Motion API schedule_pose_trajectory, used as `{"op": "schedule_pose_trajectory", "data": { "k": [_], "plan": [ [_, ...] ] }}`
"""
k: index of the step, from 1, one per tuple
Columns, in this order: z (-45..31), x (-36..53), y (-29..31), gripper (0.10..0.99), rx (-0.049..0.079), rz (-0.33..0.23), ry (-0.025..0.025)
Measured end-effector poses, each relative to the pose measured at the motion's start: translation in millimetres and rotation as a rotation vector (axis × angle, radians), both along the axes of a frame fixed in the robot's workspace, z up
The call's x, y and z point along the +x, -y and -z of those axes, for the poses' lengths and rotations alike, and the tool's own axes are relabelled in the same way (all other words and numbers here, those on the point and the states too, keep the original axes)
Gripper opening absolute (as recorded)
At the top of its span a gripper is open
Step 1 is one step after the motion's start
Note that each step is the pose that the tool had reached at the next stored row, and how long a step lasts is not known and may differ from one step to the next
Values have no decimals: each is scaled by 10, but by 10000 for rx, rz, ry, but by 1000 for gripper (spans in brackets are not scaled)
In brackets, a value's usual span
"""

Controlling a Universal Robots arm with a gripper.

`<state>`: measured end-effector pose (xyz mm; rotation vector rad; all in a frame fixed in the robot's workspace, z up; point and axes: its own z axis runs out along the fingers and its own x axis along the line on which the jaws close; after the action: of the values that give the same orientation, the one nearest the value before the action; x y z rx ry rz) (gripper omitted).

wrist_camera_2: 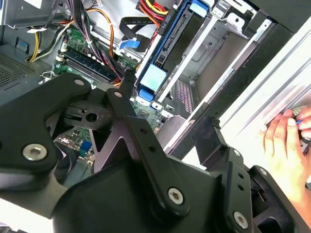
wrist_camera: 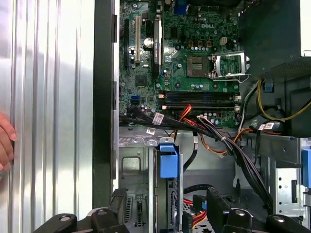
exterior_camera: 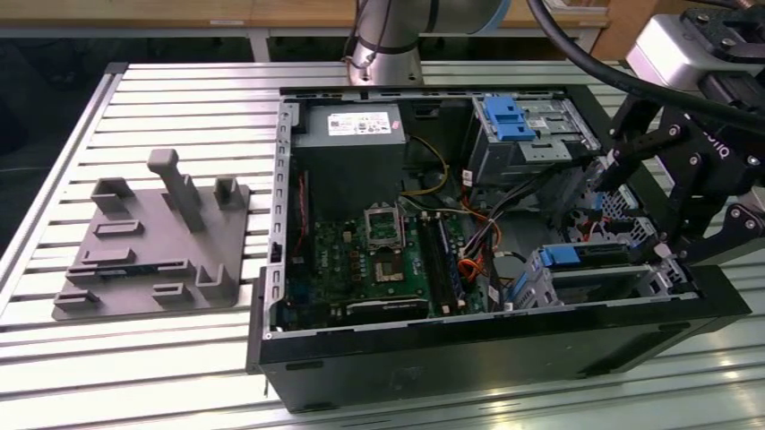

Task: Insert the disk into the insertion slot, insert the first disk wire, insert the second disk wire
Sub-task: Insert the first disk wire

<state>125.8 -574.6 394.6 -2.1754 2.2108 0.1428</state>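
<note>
The disk [exterior_camera: 583, 254] sits in the insertion slot [exterior_camera: 628, 285], a low silver cage at the case's corner on the exterior view's right. Its blue caddy end [wrist_camera: 167, 164] faces the motherboard. My gripper [exterior_camera: 640, 224] hangs just above the slot, open, with nothing held. In the first wrist view its black fingers [wrist_camera: 118, 201] stand wide apart on either side of the disk. The second wrist view shows the disk [wrist_camera_2: 167, 48] lying in the slot [wrist_camera_2: 214, 46] beyond the gripper's black linkage. Loose red, orange and black wires [wrist_camera: 204, 126] lie beside the caddy end.
A taller silver cage with a blue latch [exterior_camera: 511, 118] stands at the case's back. The motherboard [exterior_camera: 371, 260] and power supply [exterior_camera: 353, 125] occupy the rest of the case. A grey fixture [exterior_camera: 156, 242] lies on the table. A person's hand [wrist_camera_2: 284, 141] rests outside the case wall.
</note>
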Motion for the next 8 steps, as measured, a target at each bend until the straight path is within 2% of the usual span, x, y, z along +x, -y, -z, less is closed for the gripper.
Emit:
{"op": "schedule_pose_trajectory", "data": {
  "k": [4,6,8],
  "plan": [
    [0,18,-4,749,-47,-1,-10],
    [0,51,-9,749,-128,-1,-28],
    [0,78,-16,749,-271,-1,-47]
  ]
}}
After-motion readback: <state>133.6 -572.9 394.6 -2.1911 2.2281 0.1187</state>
